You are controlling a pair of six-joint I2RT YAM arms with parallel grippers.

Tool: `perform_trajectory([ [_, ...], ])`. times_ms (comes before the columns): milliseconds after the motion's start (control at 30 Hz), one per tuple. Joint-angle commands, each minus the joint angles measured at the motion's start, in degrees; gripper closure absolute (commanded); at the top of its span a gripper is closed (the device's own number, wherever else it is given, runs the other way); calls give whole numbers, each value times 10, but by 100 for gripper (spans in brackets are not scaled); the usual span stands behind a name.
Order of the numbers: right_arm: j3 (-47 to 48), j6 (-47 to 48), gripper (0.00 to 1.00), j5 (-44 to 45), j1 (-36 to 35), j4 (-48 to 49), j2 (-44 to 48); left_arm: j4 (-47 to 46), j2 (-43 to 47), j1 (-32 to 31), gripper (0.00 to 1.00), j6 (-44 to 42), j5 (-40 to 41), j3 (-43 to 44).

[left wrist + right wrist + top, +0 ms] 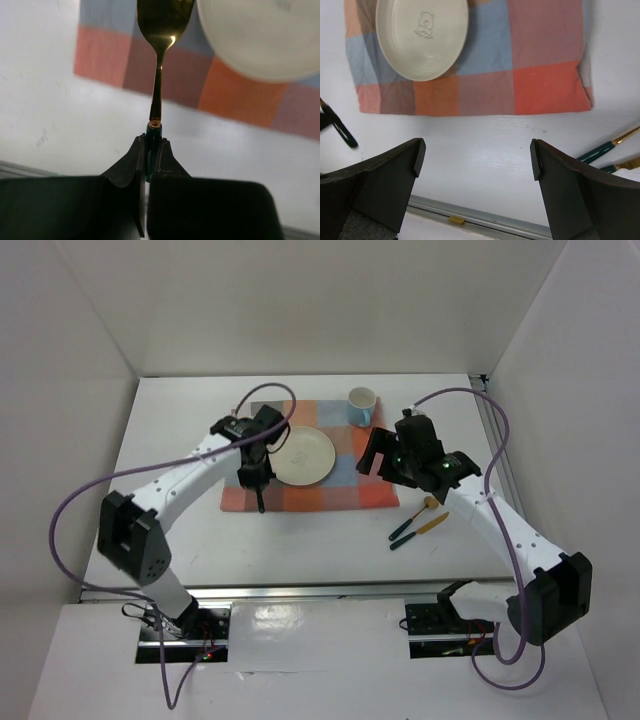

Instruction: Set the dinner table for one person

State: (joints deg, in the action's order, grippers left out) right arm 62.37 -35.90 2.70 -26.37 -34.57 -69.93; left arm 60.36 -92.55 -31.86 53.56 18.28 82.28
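a: left side?
b: my left gripper (151, 145) is clamped on the fork (159, 75) handle, tines over the cloth (540, 80) beside the plate (420, 45).
a: right?
b: right gripper (477, 152) is spread wide and empty, above the white counter (180, 420) by the cloth's near edge.

Bright, even light from above whitens my dinner table (320, 550), shadows near the plate (303, 456) stay soft, my fork (159, 30) glints gold beside it, and my dark left fingers (125, 170) blur.
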Motion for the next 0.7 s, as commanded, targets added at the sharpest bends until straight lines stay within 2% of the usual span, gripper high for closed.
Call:
perform_trajectory([
  [0,-2,11,1,26,11,-24,0,74,-118,39,100,-150,93,109],
  [33,-8,11,1,26,18,-24,0,85,-148,50,100,-158,111,174],
  [133,-13,11,1,19,33,-24,7,85,-234,82,100,-206,125,270],
  [233,-13,17,1,19,48,-44,-1,79,-296,100,100,-235,125,344],
  [367,-21,-21,1,60,55,-105,-27,72,-353,127,100,-252,113,387],
  [433,-36,-60,12,73,61,-128,-21,54,-366,136,100,-275,70,387],
  [567,-104,-142,23,80,66,-149,15,28,-397,142,100,-287,46,387],
  [600,-116,-173,34,80,66,-154,36,14,-409,142,100,-287,29,387],
  [667,-151,-200,36,80,71,-154,56,7,-421,142,100,-287,20,387],
])
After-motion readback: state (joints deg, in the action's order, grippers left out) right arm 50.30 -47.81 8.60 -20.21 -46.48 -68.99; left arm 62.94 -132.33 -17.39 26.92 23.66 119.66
